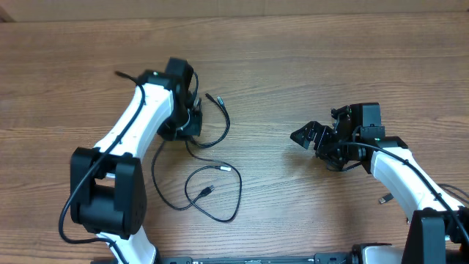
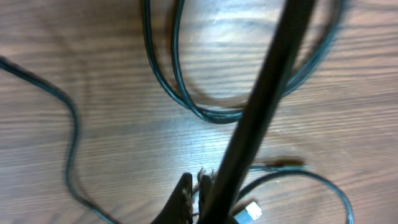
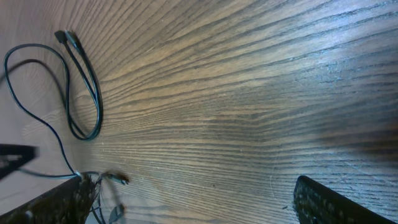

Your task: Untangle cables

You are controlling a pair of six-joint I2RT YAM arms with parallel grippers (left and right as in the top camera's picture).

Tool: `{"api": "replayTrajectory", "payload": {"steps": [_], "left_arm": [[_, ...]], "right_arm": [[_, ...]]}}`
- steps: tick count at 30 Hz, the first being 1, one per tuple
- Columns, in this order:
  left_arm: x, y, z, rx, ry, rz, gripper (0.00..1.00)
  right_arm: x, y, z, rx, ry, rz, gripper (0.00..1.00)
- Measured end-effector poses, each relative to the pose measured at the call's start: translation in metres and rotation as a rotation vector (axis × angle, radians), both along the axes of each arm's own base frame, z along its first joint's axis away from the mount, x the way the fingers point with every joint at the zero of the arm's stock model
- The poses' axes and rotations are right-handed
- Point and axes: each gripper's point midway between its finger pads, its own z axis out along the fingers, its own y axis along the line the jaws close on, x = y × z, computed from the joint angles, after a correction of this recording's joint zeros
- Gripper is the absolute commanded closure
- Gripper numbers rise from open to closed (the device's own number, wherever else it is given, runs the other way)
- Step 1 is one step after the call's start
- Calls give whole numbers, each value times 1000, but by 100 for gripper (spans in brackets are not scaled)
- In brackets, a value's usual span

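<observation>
The cables [image 1: 212,192] are thin black cords lying in loose loops on the wooden table, left of centre. One plug end [image 1: 211,96] points to the far side and another [image 1: 207,191] lies inside the near loop. My left gripper [image 1: 192,121] is raised over the upper part of the tangle. In the left wrist view its fingers [image 2: 186,194] are pressed together, and a cable [image 2: 292,176] runs in between them. My right gripper [image 1: 304,136] hovers to the right, wide open and holding nothing. The right wrist view shows a doubled cable loop [image 3: 87,93] far off.
The left arm's own thick black wire [image 2: 267,93] crosses the left wrist view diagonally and hides part of the fingers. A small white and blue plug [image 2: 252,213] lies beside them. A small dark piece [image 1: 382,199] lies on the table by the right arm.
</observation>
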Motion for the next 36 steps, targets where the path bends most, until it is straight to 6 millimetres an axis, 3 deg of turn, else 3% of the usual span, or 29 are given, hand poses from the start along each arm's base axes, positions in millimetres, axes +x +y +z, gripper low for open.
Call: {"api": "replayTrajectory", "payload": {"steps": [2,5,7,8,12,15,20,23,27,30,34,36], "left_arm": [[11,-3,35,-17,-69,-32,96],[29,-8,105,-60,-269,-61,96],[33,-11,164,-99,-438,-82,96],[29,-11,199,-124,-537,-102,96],[-6,-12,295,-183,-826,-214,96],[-34,-9,336,-180,-977,-300,96],[-60,-4,361,-135,-1091,-414,96],[-63,-4,364,-119,-1106,-448,96],[-63,-6,363,-116,-1106,-476,96],[-67,-10,359,-140,-1086,-496,96],[-77,-22,355,-211,-1059,-556,96],[-80,-29,355,-254,-1054,-580,96]], "right_arm": [[1,0,0,0,-3,0,0],[0,0,0,0,-2,0,0],[0,0,0,0,0,-1,0],[0,0,0,0,0,-1,0],[1,0,0,0,-2,-1,0],[0,0,0,-4,-9,10,0],[5,4,5,0,-73,68,0],[13,20,24,69,-210,188,0],[17,41,69,170,-454,357,0],[16,50,115,195,-667,447,0],[6,59,183,215,-982,566,0],[-2,62,205,224,-1084,609,0]]}}
